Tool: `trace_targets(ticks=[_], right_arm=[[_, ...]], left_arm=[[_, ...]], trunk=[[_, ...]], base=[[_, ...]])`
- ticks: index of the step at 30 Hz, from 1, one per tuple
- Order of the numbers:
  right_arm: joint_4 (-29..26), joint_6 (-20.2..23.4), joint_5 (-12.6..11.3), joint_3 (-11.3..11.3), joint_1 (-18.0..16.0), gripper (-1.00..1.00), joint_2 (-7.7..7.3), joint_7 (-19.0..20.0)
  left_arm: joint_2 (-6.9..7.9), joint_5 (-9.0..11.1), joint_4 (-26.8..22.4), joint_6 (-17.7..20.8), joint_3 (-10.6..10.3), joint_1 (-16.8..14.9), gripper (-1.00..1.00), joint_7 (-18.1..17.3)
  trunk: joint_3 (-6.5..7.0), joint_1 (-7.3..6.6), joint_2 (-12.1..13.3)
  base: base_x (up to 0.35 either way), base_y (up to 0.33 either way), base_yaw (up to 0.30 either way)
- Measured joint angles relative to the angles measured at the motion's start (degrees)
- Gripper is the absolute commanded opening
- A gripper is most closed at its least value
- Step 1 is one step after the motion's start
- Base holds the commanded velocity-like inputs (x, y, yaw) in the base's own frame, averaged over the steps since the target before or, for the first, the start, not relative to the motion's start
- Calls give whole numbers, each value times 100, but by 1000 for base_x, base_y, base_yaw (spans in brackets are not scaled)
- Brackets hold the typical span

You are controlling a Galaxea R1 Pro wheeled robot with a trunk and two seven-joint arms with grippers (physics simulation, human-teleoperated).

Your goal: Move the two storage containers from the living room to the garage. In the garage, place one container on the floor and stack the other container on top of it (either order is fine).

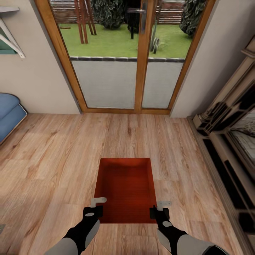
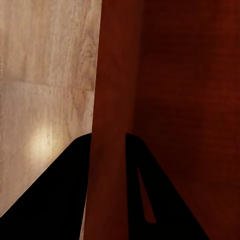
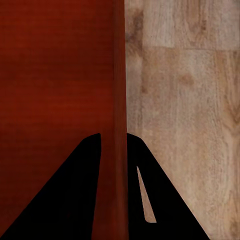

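Storage container (image 1: pixel 124 187): orange-red, finely ribbed base; floor (image 1: pixel 53 159): light wood planks, brown grain; door frame (image 1: pixel 141 71): honey wood; sofa (image 1: pixel 9 113): blue; walls (image 1: pixel 35 81): cream; grippers' fingers (image 2: pixel 60 200): black.

Open wood floor (image 1: pixel 53 159) on every side of the red bin (image 1: pixel 124 187). Glass doors (image 1: pixel 120 71) closing off the far end. Blue sofa (image 1: pixel 9 113) at far left, cabinet (image 1: pixel 230 141) along the right wall, both well apart from the bin.

Wood-plank floor (image 1: pixel 53 159) (blue sofa (image 1: pixel 9 113) at edge)
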Motion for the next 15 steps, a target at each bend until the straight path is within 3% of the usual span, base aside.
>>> trace_targets(ticks=[15], right_arm=[[2,-5,-13,6,0,-100,3,-2]], left_arm=[[1,-1,-7,6,-1,0,-100,1]], trunk=[[269,-330,602]], base=[[0,0,0]])
